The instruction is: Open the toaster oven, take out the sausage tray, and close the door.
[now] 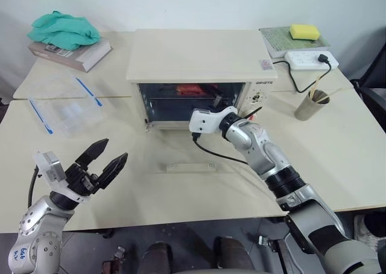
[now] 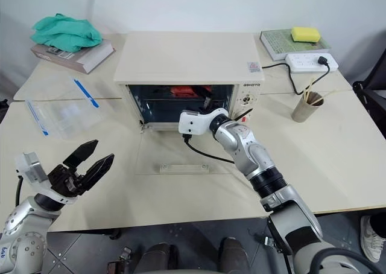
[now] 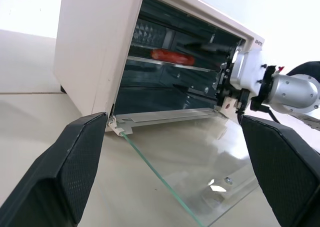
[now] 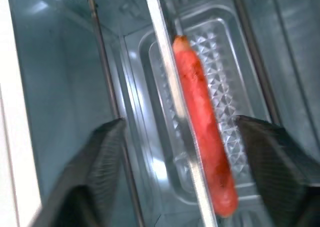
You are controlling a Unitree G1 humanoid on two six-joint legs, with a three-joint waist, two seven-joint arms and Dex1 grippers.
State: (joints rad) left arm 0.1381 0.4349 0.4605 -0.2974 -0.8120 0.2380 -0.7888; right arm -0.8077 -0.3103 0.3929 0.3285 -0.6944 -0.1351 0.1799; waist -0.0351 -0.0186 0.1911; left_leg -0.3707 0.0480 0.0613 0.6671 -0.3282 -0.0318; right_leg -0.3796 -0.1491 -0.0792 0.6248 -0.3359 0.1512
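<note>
Large cream-white boxy toaster oven (image 1: 202, 63) standing near rear edge of cream tabletop (image 1: 338, 159), centre. Frameless glass door (image 2: 181, 150) dropped flat onto tabletop toward front edge, wide cream bar handle (image 2: 184, 167) nearest front edge. Shallow ribbed silver sausage tray (image 4: 200, 112) inside cavity on upper rack, one reddish sausage (image 4: 205, 127) lying lengthwise on it.

Head views: right gripper (image 1: 212, 100) reaching into oven mouth at its right side, fingertips lost in dark interior; tray seen as red patch behind wrist housing. Left gripper (image 1: 104, 159) hanging over tabletop near front-left corner, jaws wide apart, nothing between them.

Right wrist view: tray embossing and sausage close up, a bright rack bar crossing in front of sausage; right fingers (image 4: 100, 157) spread either side of tray, jaws apart, contact with tray not discernible.

Left wrist view: oven from its left side, door glass edge-on, right gripper at cavity's far side; tray mostly hidden by rack.

Clear plastic container (image 1: 66, 108) with blue clips near left edge. Grease stains on tray not discernible.
</note>
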